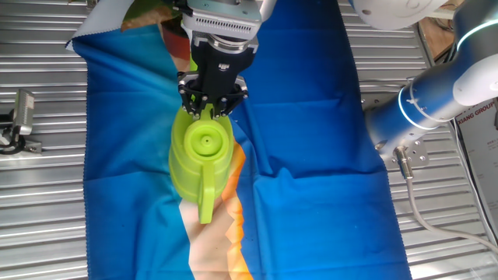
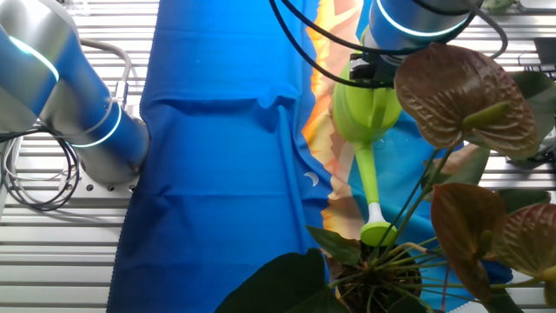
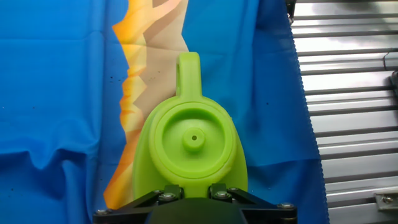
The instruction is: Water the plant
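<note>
The lime-green watering can (image 1: 201, 155) stands upright over the blue cloth, its round lid facing up. My gripper (image 1: 212, 110) is shut on the can's spout side from above; in the hand view (image 3: 191, 190) both fingers press against the can (image 3: 193, 149). The handle (image 3: 188, 74) points away from my hand, over the cloth's orange stripe. In the other fixed view the can (image 2: 365, 109) hangs under the gripper (image 2: 368, 65) and its spout head (image 2: 375, 233) ends right at the plant (image 2: 382, 269), which has green stems and big reddish-brown leaves. The plant is out of the other two views.
A blue cloth (image 1: 311, 117) with an orange and cream stripe covers the slatted metal table (image 1: 47, 194). The arm's blue base (image 1: 420, 109) stands beside the cloth, with cables (image 2: 35, 183) near it. A small metal fitting (image 1: 23, 117) sits at the table's edge.
</note>
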